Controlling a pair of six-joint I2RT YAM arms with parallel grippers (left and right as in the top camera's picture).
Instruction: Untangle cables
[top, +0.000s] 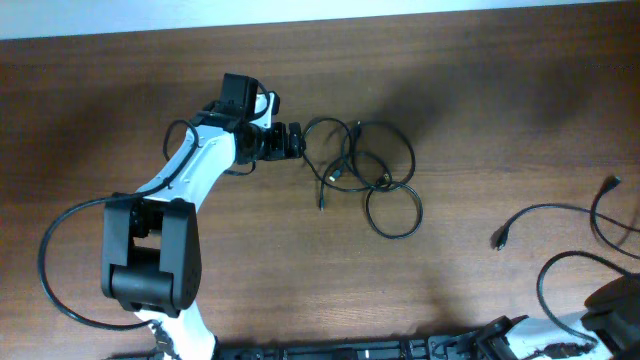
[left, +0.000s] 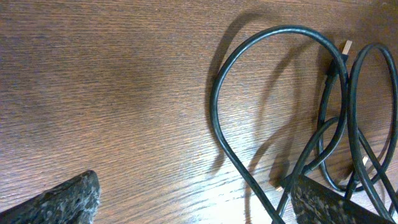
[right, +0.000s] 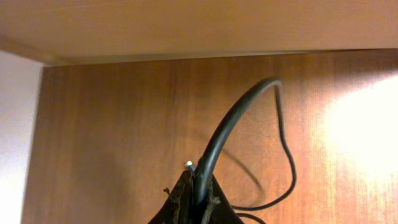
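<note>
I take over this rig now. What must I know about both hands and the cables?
Left hand: open, holding nothing, at the left edge of the tangle.
Right hand: shut on one cable.
Done: a loose cable lies apart at the right; I cannot tell if it is the held one.
Left: the tangle in the middle has several crossed loops to separate.

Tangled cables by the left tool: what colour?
The cables are black; this shows best in the left wrist view.
</note>
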